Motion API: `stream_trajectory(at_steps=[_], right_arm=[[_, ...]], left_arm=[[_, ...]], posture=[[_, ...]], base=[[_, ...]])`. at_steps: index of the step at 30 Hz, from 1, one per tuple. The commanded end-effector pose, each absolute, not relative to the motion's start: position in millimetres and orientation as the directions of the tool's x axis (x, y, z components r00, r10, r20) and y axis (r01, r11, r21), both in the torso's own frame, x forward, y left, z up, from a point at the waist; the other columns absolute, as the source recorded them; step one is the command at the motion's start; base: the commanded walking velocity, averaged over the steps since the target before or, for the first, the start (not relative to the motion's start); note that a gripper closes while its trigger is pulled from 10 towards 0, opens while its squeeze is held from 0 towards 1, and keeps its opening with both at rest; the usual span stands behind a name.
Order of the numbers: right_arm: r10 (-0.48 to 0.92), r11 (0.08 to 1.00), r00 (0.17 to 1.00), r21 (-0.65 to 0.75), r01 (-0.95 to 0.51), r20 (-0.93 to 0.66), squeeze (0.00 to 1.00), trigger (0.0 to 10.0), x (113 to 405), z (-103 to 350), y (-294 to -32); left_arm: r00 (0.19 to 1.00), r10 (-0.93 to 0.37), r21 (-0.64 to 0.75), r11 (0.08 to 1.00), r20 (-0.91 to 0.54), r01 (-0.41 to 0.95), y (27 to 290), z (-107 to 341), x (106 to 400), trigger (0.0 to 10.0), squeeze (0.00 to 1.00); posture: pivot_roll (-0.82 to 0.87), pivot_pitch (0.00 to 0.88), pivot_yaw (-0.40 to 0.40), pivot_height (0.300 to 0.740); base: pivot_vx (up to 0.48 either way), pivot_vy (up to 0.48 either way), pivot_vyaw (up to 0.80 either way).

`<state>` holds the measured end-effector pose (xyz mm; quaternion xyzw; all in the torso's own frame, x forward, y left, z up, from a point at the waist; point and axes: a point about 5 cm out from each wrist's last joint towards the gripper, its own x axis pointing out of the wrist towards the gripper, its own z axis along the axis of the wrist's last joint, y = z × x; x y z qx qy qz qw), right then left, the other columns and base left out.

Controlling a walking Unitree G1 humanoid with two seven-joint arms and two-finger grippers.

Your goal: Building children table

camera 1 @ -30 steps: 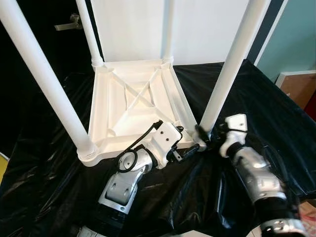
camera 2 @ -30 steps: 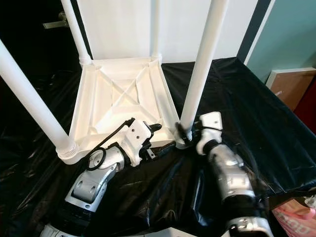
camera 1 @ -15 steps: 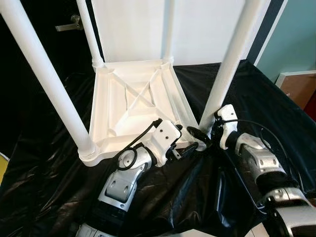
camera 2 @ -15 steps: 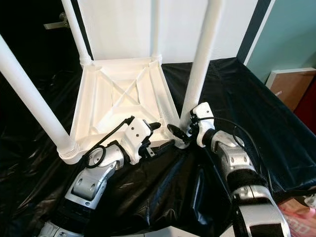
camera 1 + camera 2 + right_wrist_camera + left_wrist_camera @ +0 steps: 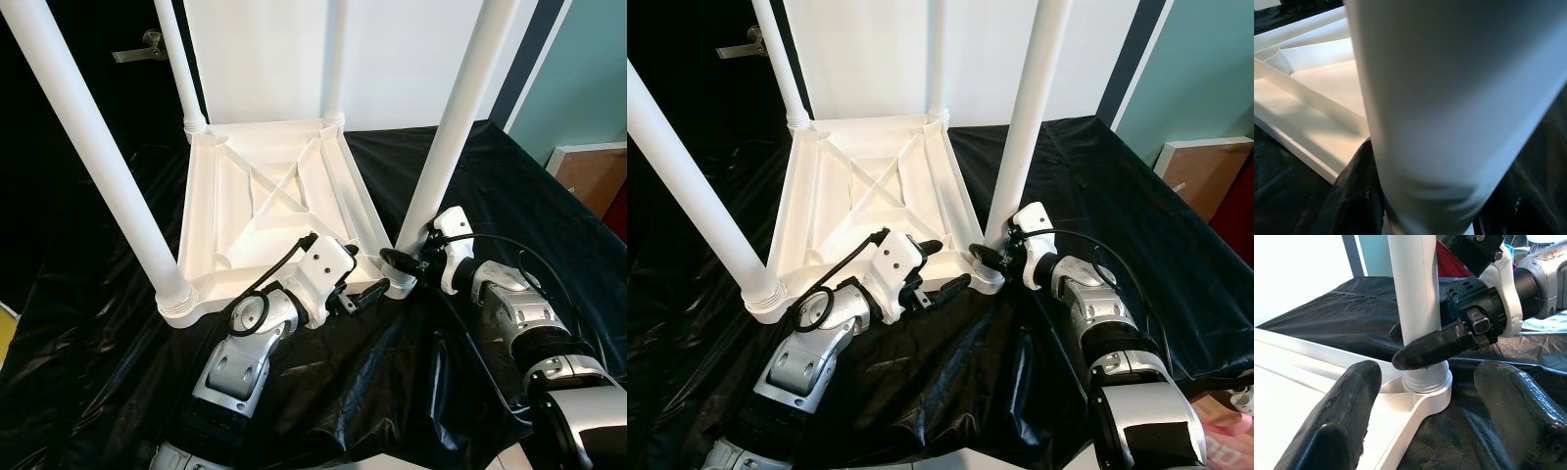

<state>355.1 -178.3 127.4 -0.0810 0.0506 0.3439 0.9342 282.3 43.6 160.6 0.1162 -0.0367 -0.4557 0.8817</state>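
My right gripper (image 5: 991, 257) has its jaws closed around the base of the near-right table leg (image 5: 453, 137), one black finger (image 5: 1435, 347) wrapped across the front of it just above the threaded collar. My left gripper (image 5: 370, 292) hangs with jaws spread wide and empty, the same leg and the corner of the upturned white children's table (image 5: 269, 211) lying between and just beyond the fingers. Outward, three more legs stand upright at the other corners, all on black plastic sheeting (image 5: 88, 323).

Over the last second our right claw (image 5: 997, 257) has swung in to clasp the base of the near right table leg (image 5: 1024, 137).
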Motion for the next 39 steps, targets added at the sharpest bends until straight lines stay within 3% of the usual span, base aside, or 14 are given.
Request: stream_trajectory(at_steps=[1,2,7,13,16,21,25,29,38,39], right_arm=[[0.587,0.783,0.783,-0.102,-0.613,-0.207,0.00,10.0,353,115,-180],[0.540,0.823,0.818,-0.081,-0.563,-0.198,0.00,10.0,352,112,-178],[0.520,0.844,0.834,-0.040,-0.535,-0.183,0.00,10.0,350,109,-176],[0.284,0.959,0.942,0.057,-0.278,-0.181,0.00,10.0,339,98,-159],[0.261,0.965,0.948,0.061,-0.254,-0.181,0.00,10.0,338,97,-158],[-0.045,0.994,0.976,0.089,0.065,-0.212,0.00,10.0,328,90,-143],[-0.156,0.976,0.958,0.111,0.186,-0.239,0.00,10.0,326,88,-131],[-0.076,0.985,0.972,0.138,0.108,-0.221,0.00,10.0,325,93,-110],[-0.034,0.987,0.987,0.148,0.057,-0.156,0.00,10.0,325,109,-104],[-0.021,0.987,0.991,0.157,0.042,-0.133,1.00,10.0,325,113,-103]], left_arm=[[0.627,-0.779,0.245,0.603,-0.024,0.759,44,162,284,10.0,0.00],[0.625,-0.780,0.241,0.602,-0.025,0.761,43,162,284,10.0,0.00],[0.622,-0.783,0.238,0.599,-0.027,0.764,43,161,283,10.0,0.00],[0.603,-0.797,0.231,0.581,-0.032,0.780,39,160,282,10.0,0.00],[0.602,-0.798,0.231,0.580,-0.032,0.781,39,160,282,10.0,0.00],[0.595,-0.803,0.226,0.573,-0.035,0.787,37,159,282,10.0,0.00],[0.592,-0.805,0.222,0.572,-0.036,0.790,36,158,281,10.0,0.00],[0.595,-0.803,0.219,0.575,-0.035,0.788,37,158,281,10.0,0.00],[0.603,-0.797,0.216,0.583,-0.033,0.783,37,158,281,10.0,0.00],[0.603,-0.797,0.215,0.584,-0.033,0.783,37,158,280,10.0,0.00]], posture=[[-0.02,0.000,-0.047,0.740],[-0.02,0.000,-0.044,0.740],[-0.03,0.000,-0.043,0.740],[-0.05,0.007,-0.025,0.740],[-0.05,0.007,-0.025,0.740],[-0.06,0.010,-0.019,0.740],[-0.05,0.013,-0.021,0.740],[-0.05,0.012,-0.024,0.740],[-0.05,0.011,-0.031,0.740],[-0.05,0.013,-0.033,0.740]], base=[[0.000,0.000,0.00],[0.000,0.000,0.00],[0.000,0.000,0.00],[0.000,0.000,0.00],[0.000,0.000,0.00],[0.000,0.000,0.00],[0.000,0.000,0.00],[0.000,0.000,0.00],[0.000,0.000,0.00],[0.000,0.000,0.00]])
